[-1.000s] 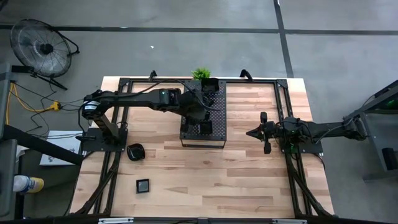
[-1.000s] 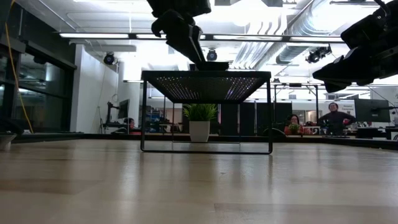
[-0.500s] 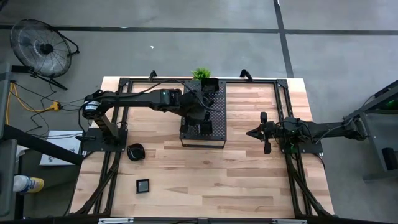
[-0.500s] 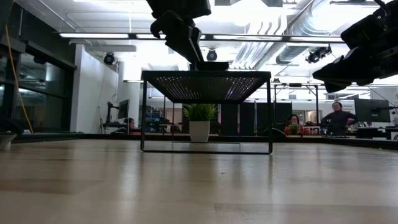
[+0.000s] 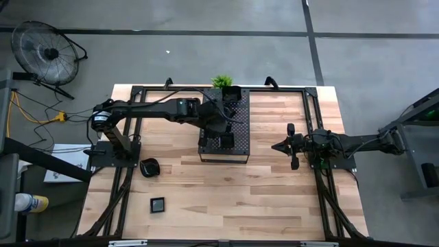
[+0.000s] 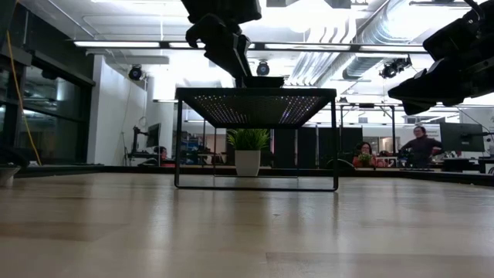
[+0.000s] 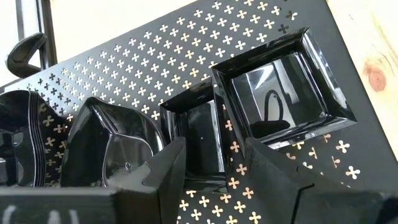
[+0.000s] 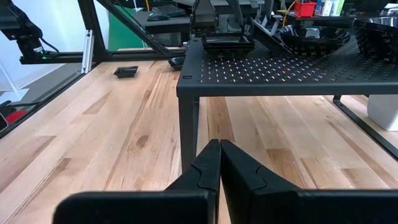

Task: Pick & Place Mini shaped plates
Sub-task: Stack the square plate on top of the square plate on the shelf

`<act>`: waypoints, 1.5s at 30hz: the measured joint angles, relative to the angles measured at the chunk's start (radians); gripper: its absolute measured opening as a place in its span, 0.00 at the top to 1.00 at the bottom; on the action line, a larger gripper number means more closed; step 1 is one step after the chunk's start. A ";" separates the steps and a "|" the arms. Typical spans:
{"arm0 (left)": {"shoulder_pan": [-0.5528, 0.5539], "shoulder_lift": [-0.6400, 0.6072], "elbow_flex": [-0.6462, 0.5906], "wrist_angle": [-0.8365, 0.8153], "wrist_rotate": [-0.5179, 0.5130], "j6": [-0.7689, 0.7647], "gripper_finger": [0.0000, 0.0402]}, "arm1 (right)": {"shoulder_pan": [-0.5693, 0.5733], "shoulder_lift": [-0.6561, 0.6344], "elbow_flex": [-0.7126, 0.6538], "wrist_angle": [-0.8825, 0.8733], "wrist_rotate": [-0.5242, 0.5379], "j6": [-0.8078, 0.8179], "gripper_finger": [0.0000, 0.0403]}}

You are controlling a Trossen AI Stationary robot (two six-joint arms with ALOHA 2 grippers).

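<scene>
Glossy black square plates (image 7: 283, 93) on tray (image 7: 186, 43)

Left gripper (image 5: 221, 123) over tray (image 5: 236, 149), plates apparently beneath.

Plates (image 7: 283, 93) atop tray (image 7: 186, 56), seemingly

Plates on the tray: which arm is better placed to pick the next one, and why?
Left. The left gripper is open over a square plate on the tray; the right gripper is shut, off beside the tray.
</scene>
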State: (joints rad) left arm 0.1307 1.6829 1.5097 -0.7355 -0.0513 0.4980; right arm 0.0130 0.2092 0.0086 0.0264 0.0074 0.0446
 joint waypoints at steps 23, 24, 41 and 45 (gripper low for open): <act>0.000 0.000 0.000 -0.001 0.024 0.014 0.75 | 0.000 0.000 0.000 0.000 0.000 0.000 0.99; 0.000 0.000 0.000 -0.002 0.024 0.018 0.75 | 0.000 0.000 0.000 0.000 0.000 0.000 0.99; 0.000 0.000 0.000 -0.007 0.008 0.021 0.76 | 0.000 0.000 0.000 0.000 0.000 0.000 0.99; 0.000 0.000 0.000 -0.009 0.008 0.021 0.76 | 0.000 0.000 0.000 0.000 0.000 0.000 0.99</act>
State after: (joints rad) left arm 0.1307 1.6829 1.5097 -0.7449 -0.0437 0.5187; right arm 0.0131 0.2092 0.0086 0.0265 0.0074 0.0446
